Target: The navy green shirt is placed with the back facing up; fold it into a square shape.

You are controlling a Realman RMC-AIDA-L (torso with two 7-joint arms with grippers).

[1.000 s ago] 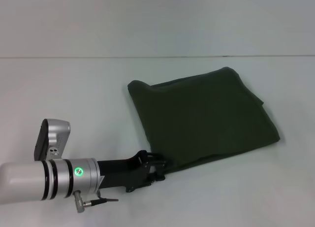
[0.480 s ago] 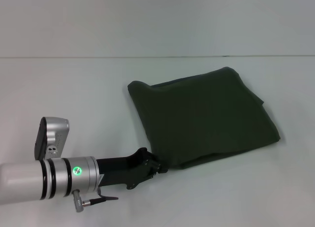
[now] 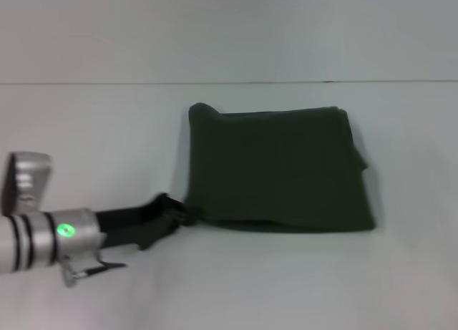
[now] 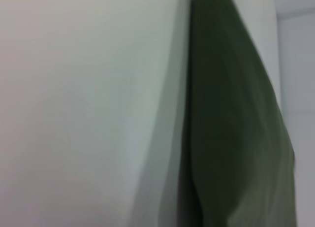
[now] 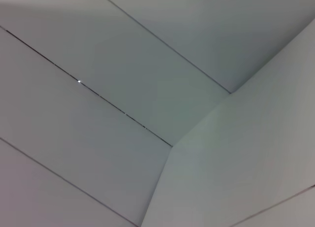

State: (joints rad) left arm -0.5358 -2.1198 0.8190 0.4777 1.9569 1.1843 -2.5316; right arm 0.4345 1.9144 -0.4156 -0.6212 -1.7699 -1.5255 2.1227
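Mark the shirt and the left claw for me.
shirt (image 3: 275, 169): head view, middle of the folded cloth.
left claw (image 3: 180, 212): head view, tip at the shirt's near left corner.

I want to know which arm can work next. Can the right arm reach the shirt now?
Probably not at once. The right arm is out of the head view, its wrist camera facing only walls. The left gripper is at the shirt's near left corner.
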